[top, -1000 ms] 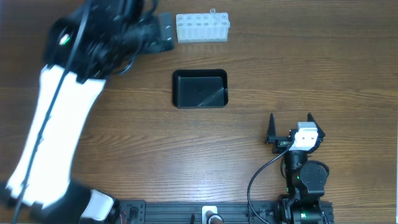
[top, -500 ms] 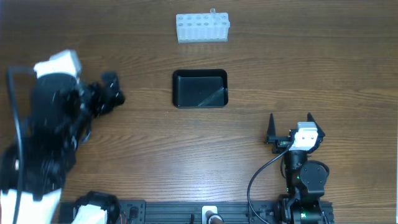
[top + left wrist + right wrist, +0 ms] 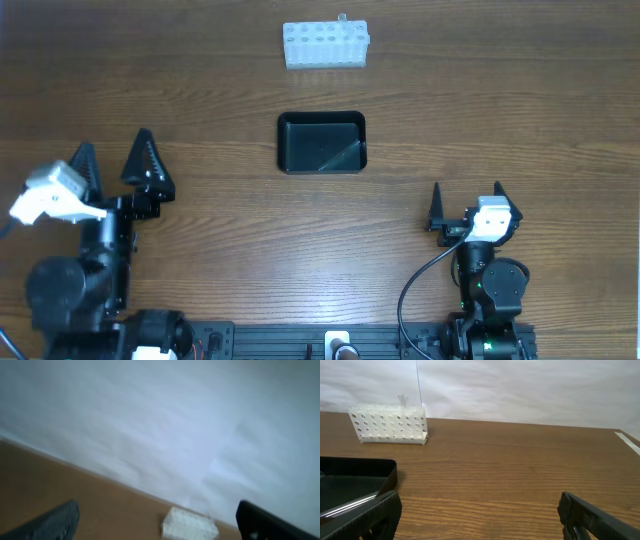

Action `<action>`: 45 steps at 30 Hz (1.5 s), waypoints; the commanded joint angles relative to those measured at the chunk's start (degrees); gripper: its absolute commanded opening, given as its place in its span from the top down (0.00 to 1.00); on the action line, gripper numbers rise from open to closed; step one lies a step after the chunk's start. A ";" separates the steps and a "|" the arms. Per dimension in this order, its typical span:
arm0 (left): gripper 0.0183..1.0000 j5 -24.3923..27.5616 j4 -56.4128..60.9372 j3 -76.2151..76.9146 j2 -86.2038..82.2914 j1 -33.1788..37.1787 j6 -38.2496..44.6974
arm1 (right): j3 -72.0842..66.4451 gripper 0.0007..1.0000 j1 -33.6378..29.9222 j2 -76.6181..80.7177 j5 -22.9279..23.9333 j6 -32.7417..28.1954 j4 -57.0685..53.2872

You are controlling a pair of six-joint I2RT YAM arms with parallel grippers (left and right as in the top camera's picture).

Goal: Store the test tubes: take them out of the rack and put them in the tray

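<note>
The left gripper (image 3: 113, 140) is over the near left part of the wooden table (image 3: 210, 250). Its two dark fingers are spread wide and there is nothing between them. It is well apart from the black tray (image 3: 322, 116) and the white rack (image 3: 325, 45), both of which lie to its right and farther off. Its own wrist view is tilted and blurred, and there the rack appears small between the spread fingers, at the table's far side, under a pale backdrop (image 3: 160, 420).

The tray sits about mid-table, between the two arms and farther out than either gripper. A pale streak crosses the right part of its floor, and I cannot tell whether this is a tube lying there or only glare. The rack stands beyond the tray near the table's far edge, apart from it. One clear test tube (image 3: 343, 18) stands upright in the rack's far row, right of the rack's middle, with its top above the rack.

The right gripper (image 3: 467, 185) is low over the near right part of the table, nearer than the tray and to its right. It points toward the far side, with its fingers wide apart and holding nothing. In its wrist view the tray's corner is just beyond one finger and the rack is farther off against the backdrop.
</note>
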 commanded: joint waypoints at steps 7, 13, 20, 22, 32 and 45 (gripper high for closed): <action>0.00 2.27 22.47 -20.85 -11.98 5.20 1.90 | -0.28 0.01 -0.35 -0.52 -0.26 -0.22 -0.15; 0.00 2.25 29.14 -28.11 -13.90 9.16 1.73 | -0.28 0.01 -0.35 -0.52 -0.26 -0.20 -0.15; 0.00 5.60 28.92 -34.53 -19.80 9.57 1.81 | -0.28 0.01 -0.35 -0.52 -0.26 -0.20 -0.15; 0.00 6.82 26.64 -34.53 -20.06 9.57 1.99 | -0.28 0.01 -0.35 -0.52 -0.26 -0.20 -0.15; 0.00 6.97 9.40 -34.53 -20.09 8.28 9.68 | -0.28 0.01 -0.35 -0.52 -0.26 -0.20 -0.15; 0.00 6.97 3.85 -34.53 -20.09 8.26 16.96 | -0.28 0.01 -0.35 -0.52 -0.26 -0.20 -0.15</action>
